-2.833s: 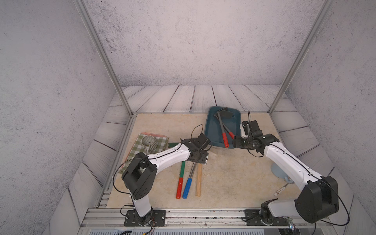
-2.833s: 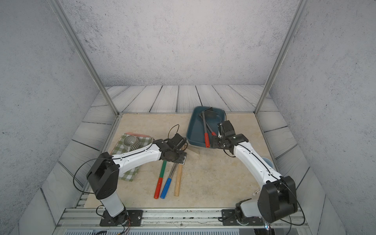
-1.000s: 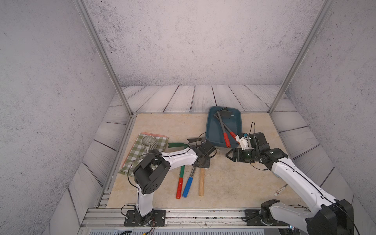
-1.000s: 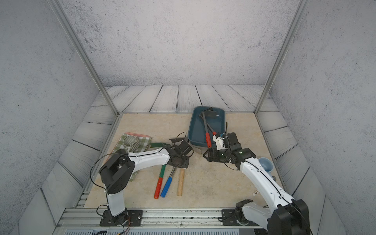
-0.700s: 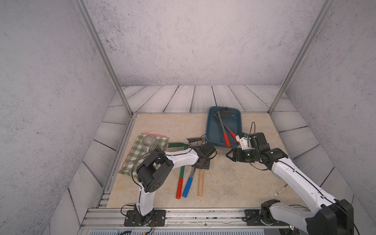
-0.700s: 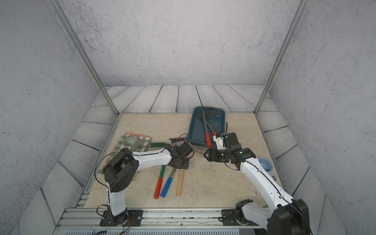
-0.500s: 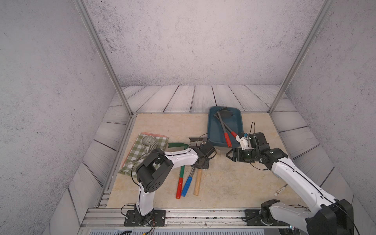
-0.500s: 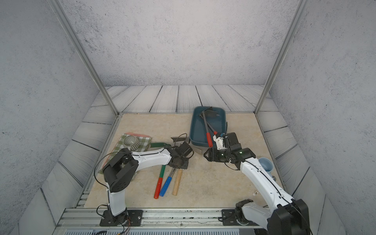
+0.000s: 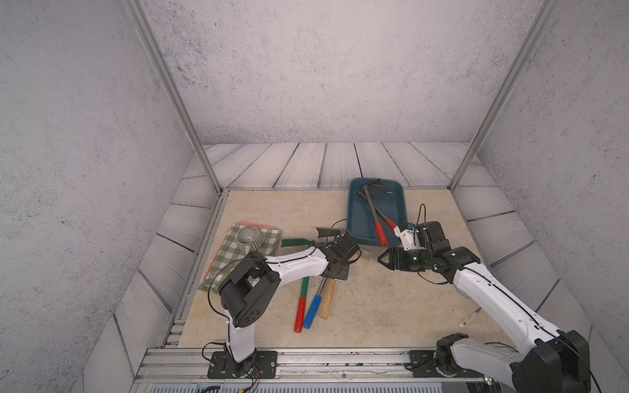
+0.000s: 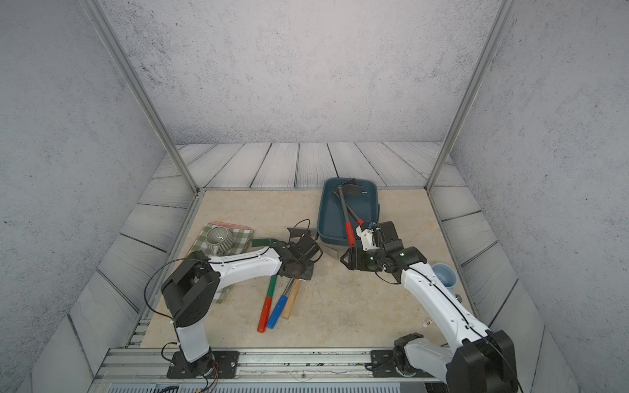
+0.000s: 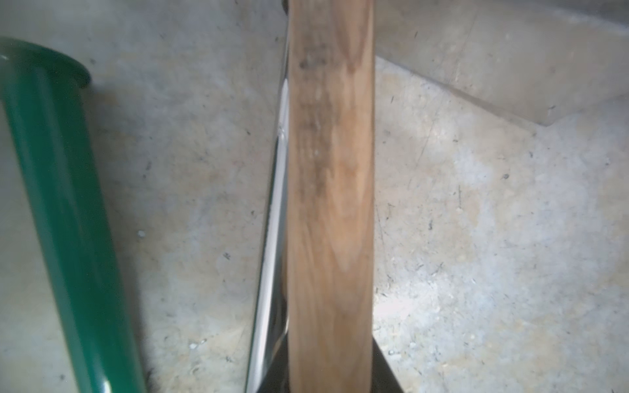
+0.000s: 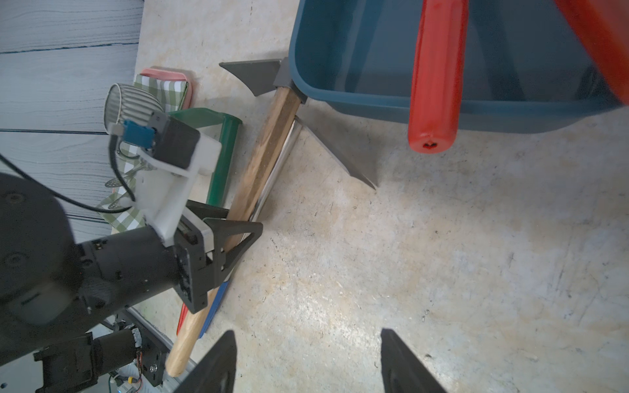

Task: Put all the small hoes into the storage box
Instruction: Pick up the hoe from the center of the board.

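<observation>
While the left hand pinched the small hoe by its wooden handle near the tabletop's middle, blade seemingly touching the storage box, the right hand hovered spread. The lift needed to clear that rim first, then lay the tool in diagonally.

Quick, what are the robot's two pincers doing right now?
Left pincer: closed on the small hoe, by its wooden handle.
Right pincer: open, holding nothing.
</observation>
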`<state>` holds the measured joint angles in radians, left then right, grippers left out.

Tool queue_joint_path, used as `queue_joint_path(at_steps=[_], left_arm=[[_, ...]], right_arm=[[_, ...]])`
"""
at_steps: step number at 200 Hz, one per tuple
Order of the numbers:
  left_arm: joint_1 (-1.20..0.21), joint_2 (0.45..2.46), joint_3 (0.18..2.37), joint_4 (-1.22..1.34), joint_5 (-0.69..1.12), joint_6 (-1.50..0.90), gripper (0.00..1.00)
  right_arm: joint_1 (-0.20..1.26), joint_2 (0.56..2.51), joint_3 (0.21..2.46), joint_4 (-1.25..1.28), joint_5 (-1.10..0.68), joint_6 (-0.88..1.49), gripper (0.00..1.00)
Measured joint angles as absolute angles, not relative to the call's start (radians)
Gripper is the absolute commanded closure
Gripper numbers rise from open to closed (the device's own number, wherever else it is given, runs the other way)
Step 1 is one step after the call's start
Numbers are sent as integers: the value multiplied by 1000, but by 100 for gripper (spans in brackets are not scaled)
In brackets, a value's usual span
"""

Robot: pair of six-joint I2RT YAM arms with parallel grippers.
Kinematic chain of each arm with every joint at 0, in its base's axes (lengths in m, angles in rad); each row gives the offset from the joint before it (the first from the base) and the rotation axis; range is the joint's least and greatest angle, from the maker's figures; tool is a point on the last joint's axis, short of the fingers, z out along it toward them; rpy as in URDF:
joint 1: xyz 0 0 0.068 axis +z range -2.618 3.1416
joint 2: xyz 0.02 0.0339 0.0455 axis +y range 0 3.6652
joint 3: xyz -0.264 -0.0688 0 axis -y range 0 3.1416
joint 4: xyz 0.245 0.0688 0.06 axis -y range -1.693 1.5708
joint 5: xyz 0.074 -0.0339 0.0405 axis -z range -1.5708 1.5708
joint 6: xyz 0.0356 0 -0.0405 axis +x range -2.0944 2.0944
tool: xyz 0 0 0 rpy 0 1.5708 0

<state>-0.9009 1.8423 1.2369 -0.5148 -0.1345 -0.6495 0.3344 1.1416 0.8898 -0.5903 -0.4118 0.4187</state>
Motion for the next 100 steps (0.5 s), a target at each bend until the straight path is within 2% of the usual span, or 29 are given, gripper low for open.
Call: queue_joint_path(at_steps=[100], left_arm=[[-901, 1787, 1277, -614, -197, -591, 100]], right_arm=[[334, 1148, 890, -587, -411, 419, 33]])
